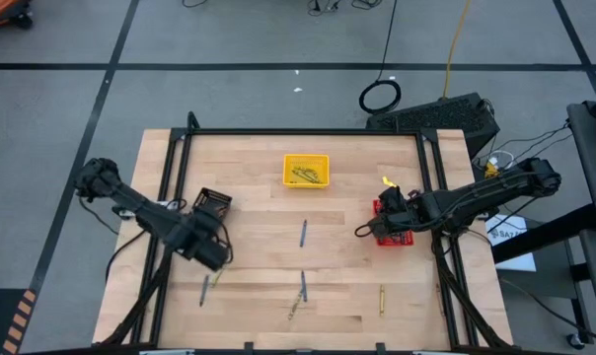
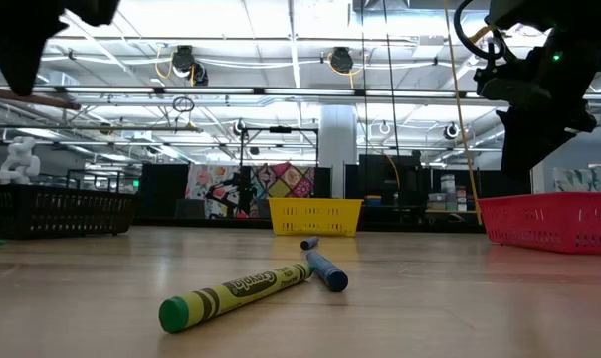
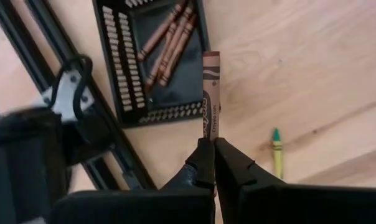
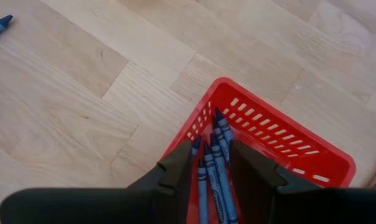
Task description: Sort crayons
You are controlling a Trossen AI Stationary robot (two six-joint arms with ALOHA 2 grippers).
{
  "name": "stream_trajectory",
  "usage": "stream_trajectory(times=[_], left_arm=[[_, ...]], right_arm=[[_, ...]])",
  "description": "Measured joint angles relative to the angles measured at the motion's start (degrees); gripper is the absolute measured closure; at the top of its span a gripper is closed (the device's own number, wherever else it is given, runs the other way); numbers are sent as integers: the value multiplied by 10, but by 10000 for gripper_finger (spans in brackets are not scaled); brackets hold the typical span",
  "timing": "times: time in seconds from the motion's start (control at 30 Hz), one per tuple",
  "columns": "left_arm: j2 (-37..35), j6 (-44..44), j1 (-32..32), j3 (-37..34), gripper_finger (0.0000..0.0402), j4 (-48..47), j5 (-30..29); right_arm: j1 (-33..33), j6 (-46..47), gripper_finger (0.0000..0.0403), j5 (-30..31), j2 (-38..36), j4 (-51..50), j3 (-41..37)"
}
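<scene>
Probably a large workshop hall: exposed ceiling trusses (image 2: 281,94), strip lights, grey floor (image 1: 229,39) with cables

Left tool (image 3: 210,149) clamped shut — right tool (image 4: 208,163) parted

Even, bright overhead light falls on the worktop (image 1: 278,217), with only soft shadows under the arms. From table height, ceiling strip lights (image 2: 296,40) glare at 12 o'clock (the arms there are near-black silhouettes). The near yellow crayon (image 2: 236,294) looks slightly soft; both wrist pictures are sharp, their foregrounds dark.
</scene>
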Motion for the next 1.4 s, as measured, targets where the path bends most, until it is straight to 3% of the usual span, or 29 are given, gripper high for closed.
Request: stream_trajectory(times=[0.5, 0.77, 0.93, 1.4], left_arm=[[0, 172, 148, -94, 401, 15, 4], [0, 243, 215, -172, 401, 103, 12], [0, 284, 243, -200, 401, 169, 20], [0, 337, 275, -202, 401, 178, 17]], right_arm=[[0, 0, 309, -3, 0, 1, 0], [0, 1, 309, -3, 0, 2, 0], [0, 3, 309, -3, 0, 2, 0], [0, 13, 309, -3, 0, 3, 0]])
